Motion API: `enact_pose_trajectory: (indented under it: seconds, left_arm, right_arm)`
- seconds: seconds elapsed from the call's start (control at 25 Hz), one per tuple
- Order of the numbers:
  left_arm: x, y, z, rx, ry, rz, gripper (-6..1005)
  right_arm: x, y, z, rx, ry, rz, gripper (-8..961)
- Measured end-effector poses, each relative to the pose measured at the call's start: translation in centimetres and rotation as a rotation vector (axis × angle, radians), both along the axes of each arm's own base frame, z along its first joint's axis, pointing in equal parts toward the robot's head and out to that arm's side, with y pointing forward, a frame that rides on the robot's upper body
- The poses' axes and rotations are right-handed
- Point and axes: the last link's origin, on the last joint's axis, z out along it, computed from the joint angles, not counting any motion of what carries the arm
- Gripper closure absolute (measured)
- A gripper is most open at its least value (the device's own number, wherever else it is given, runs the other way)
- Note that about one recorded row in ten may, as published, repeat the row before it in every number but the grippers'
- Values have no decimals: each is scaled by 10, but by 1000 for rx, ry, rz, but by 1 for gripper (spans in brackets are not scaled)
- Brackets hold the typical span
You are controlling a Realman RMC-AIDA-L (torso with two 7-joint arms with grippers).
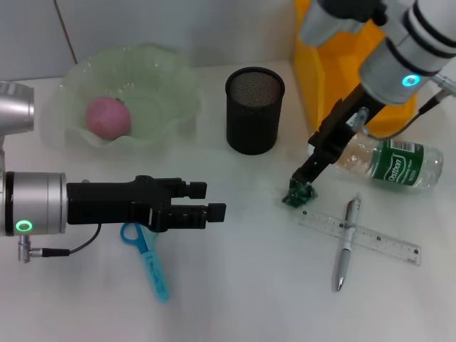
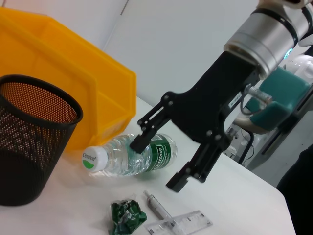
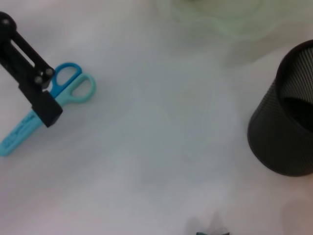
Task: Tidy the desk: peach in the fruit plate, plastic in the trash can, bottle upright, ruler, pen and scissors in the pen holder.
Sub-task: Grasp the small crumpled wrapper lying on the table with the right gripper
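A pink peach (image 1: 108, 117) lies in the pale green fruit plate (image 1: 171, 85) at the back left. The black mesh pen holder (image 1: 254, 110) stands mid-table. A crumpled green plastic (image 1: 298, 194) lies on the table, and my right gripper (image 1: 305, 183) hangs open just above it, fingers apart on either side (image 2: 159, 164). The bottle (image 1: 388, 162) lies on its side beside the yellow trash can (image 1: 331, 64). The pen (image 1: 346, 242) lies across the clear ruler (image 1: 370, 239). My left gripper (image 1: 214, 201) is open and empty, above the handles of the blue scissors (image 1: 147, 260).
In the left wrist view the plastic (image 2: 127, 217) lies in front of the bottle (image 2: 132, 155), with the pen holder (image 2: 29, 137) and trash can (image 2: 63, 73) nearby. The right wrist view shows the scissors (image 3: 49, 112) and the pen holder (image 3: 286, 127).
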Motion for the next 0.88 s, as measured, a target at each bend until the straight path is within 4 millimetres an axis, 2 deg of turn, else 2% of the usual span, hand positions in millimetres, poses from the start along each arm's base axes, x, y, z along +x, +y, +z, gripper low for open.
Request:
enact_pose_trajectory:
  seconds: [0.36, 0.88]
  left_arm:
    - [1, 0, -1, -2, -6, 5, 268]
    - [3, -1, -3, -6, -9, 2, 269]
  right_arm:
    - [6, 2, -26, 12, -73, -45, 131]
    - [17, 1, -42, 15, -82, -81, 178]
